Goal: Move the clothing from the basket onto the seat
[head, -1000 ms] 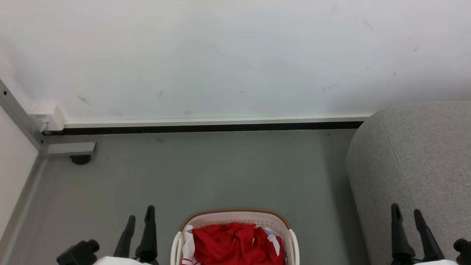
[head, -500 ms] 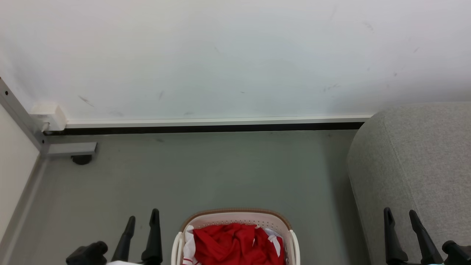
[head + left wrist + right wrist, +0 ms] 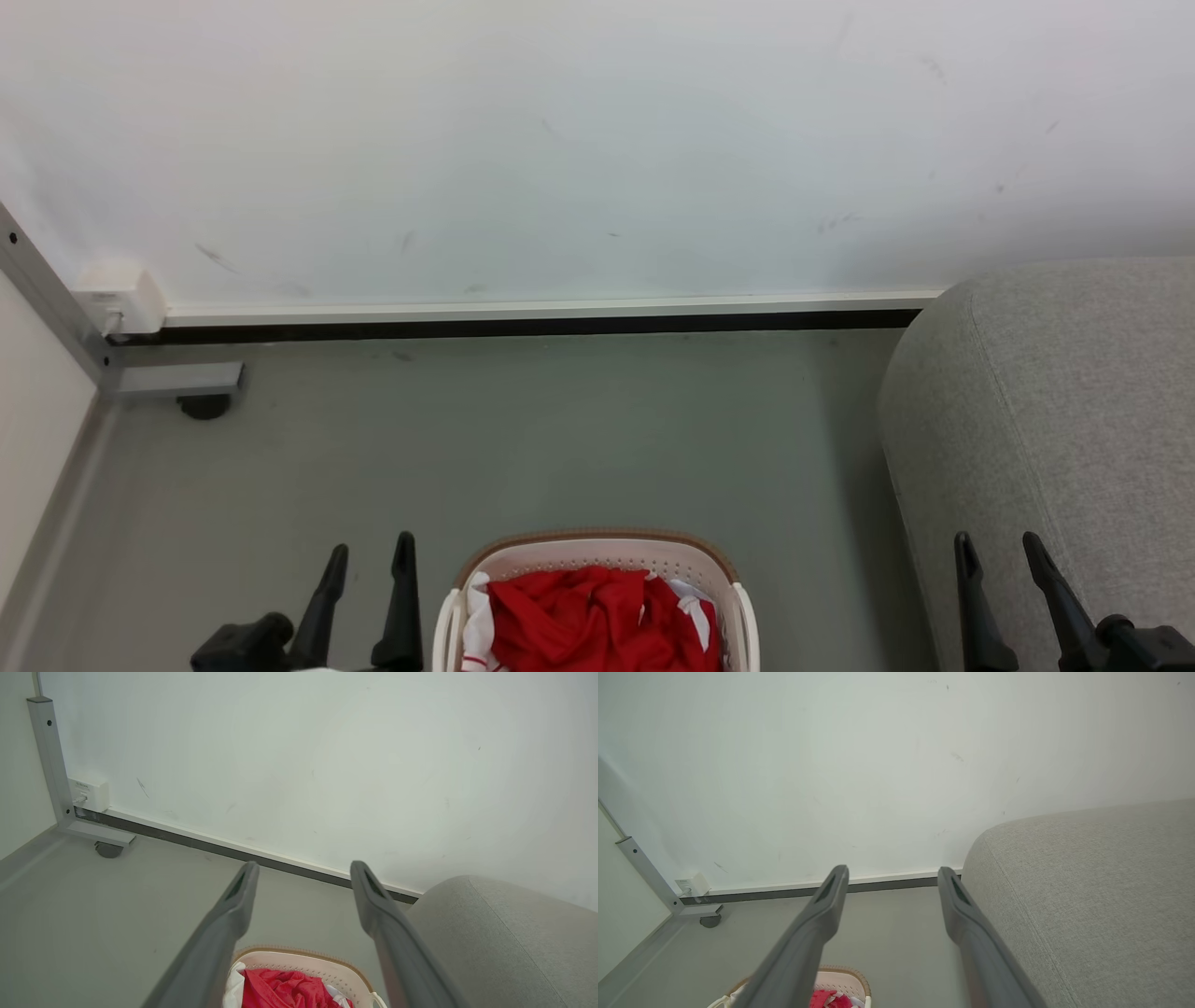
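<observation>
Red clothing (image 3: 597, 621) with white trim lies bunched in the cream basket (image 3: 597, 546), which stands on the floor at the bottom middle of the head view. The clothing (image 3: 280, 989) and the basket (image 3: 303, 959) also show low in the left wrist view, and the basket (image 3: 840, 975) peeks in at the bottom of the right wrist view. The grey seat (image 3: 1064, 411) stands to the right. My left gripper (image 3: 371, 551) is open just left of the basket. My right gripper (image 3: 997, 546) is open in front of the seat's rounded corner. Both hold nothing.
A white wall with a dark baseboard (image 3: 523, 325) runs across behind the grey floor (image 3: 523, 439). At the far left stand a grey metal frame leg with a caster (image 3: 203, 403) and a white socket box (image 3: 119, 297).
Both grippers have drifted inward toward the basket and a little lower in the head view. The basket and clothing have not moved.
</observation>
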